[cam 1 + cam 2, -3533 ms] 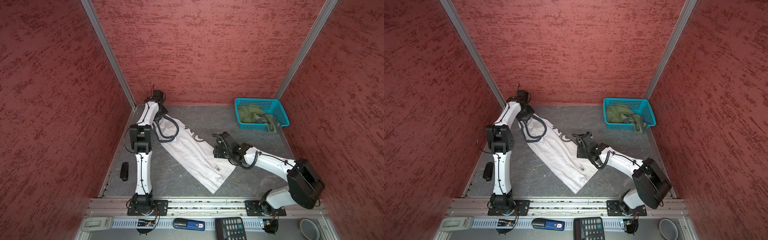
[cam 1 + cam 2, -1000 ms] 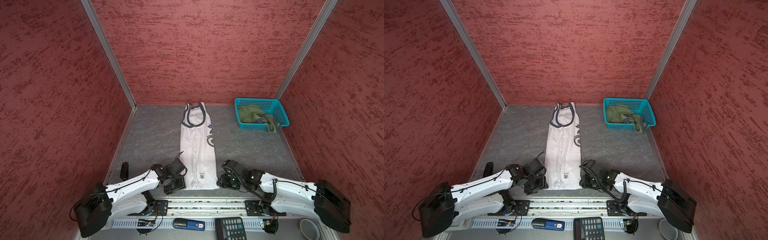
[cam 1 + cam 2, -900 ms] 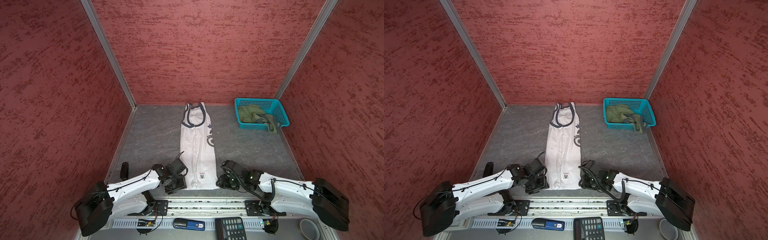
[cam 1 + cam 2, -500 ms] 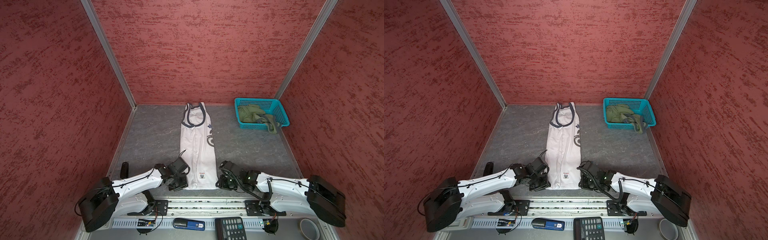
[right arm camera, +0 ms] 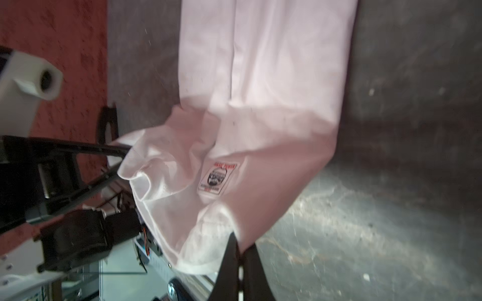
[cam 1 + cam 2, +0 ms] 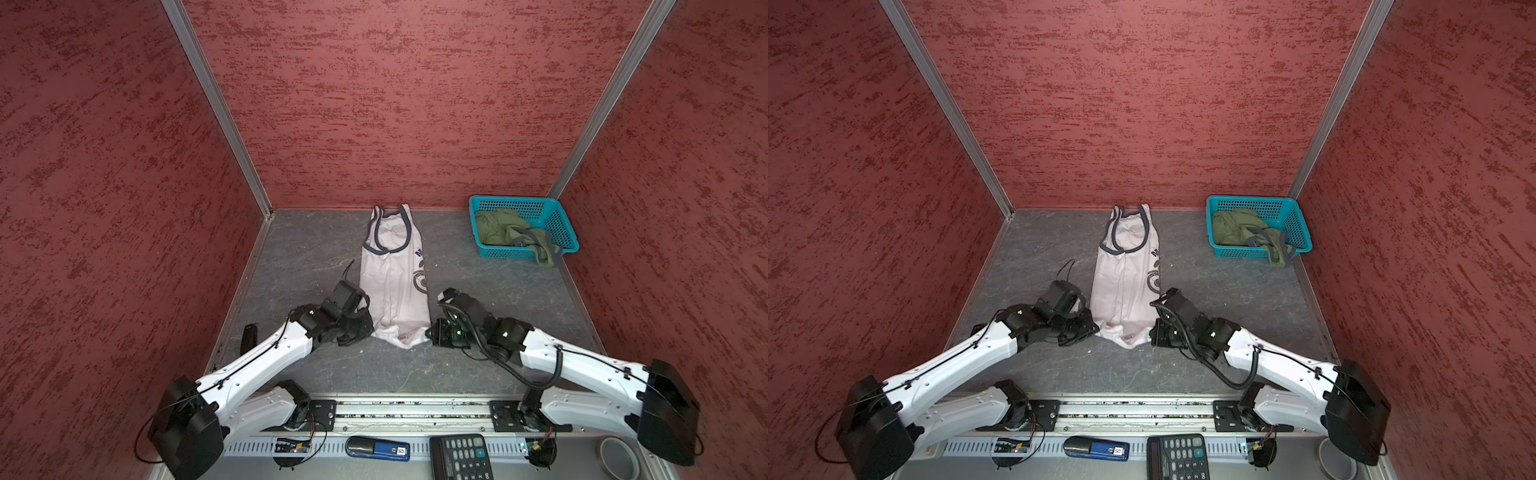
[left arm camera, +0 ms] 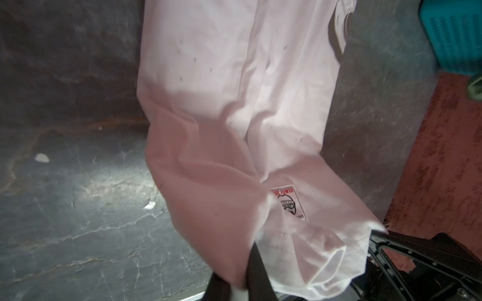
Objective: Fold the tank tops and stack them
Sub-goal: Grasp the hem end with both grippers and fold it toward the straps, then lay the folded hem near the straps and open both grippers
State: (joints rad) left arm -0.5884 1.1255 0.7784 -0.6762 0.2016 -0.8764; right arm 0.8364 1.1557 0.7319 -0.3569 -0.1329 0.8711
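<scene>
The left gripper and right gripper each clamp a hem corner of the white tank top. Its body lies beyond them on the bench.

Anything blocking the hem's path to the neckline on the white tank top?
Nothing visible. The left pincer and right pincer are shut on hem corners of the white tank top; the teal basket sits apart, off to the right.
</scene>
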